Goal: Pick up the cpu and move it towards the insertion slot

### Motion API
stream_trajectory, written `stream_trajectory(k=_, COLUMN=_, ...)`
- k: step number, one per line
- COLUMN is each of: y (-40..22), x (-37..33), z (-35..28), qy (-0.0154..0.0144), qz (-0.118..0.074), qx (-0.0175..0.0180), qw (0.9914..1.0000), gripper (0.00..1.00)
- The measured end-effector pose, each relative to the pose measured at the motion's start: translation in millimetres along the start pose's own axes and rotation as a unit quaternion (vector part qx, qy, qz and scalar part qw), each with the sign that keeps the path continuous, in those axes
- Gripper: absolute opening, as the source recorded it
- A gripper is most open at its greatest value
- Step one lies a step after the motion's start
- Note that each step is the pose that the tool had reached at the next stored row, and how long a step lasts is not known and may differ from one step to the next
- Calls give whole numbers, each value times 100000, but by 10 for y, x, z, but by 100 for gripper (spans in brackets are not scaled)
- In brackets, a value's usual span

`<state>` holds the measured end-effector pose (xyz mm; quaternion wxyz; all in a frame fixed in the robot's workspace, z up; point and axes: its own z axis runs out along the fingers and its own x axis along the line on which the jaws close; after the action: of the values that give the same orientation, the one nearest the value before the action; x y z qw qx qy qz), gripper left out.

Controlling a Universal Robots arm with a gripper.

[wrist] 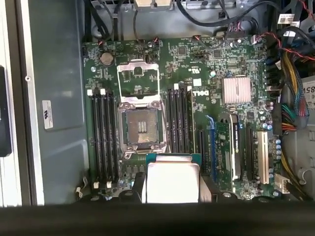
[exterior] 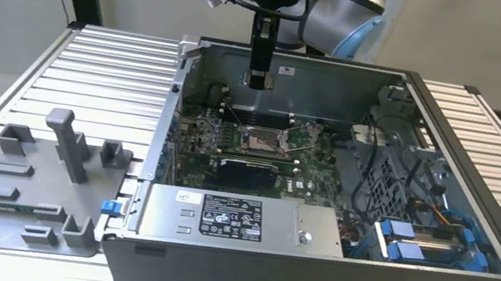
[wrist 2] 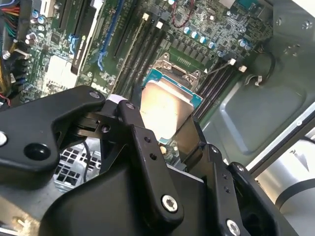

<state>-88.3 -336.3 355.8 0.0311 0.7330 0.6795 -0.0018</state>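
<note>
Hanging above the open computer case (exterior: 422,93), near its rear wall: gripper (wrist: 172,194), fingers (wrist: 139,188) clamped on the cpu (wrist: 172,182). Insertion slot (wrist: 141,127) on the motherboard (wrist: 197,88), frame lifted, just beside the chip. Advice: keep chip level, square to socket. Room: memory rows (wrist: 103,137) flank the socket closely.

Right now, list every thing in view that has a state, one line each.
gripper: shut on the cpu, above the open computer case.
cpu: held between the fingers, clear of the board.
insertion slot: frame flipped open, centre bare.
computer case: side open, motherboard exposed.
</note>
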Motion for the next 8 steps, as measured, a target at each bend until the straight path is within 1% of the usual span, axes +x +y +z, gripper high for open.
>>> stream_trajectory(k=5, y=34, x=21, z=7, qy=74, qz=-78, qx=18, qw=100000, gripper=0)
stream_trajectory(k=8, y=37, x=30, z=19, qy=88, qz=-82, qx=16, qw=100000, gripper=0)
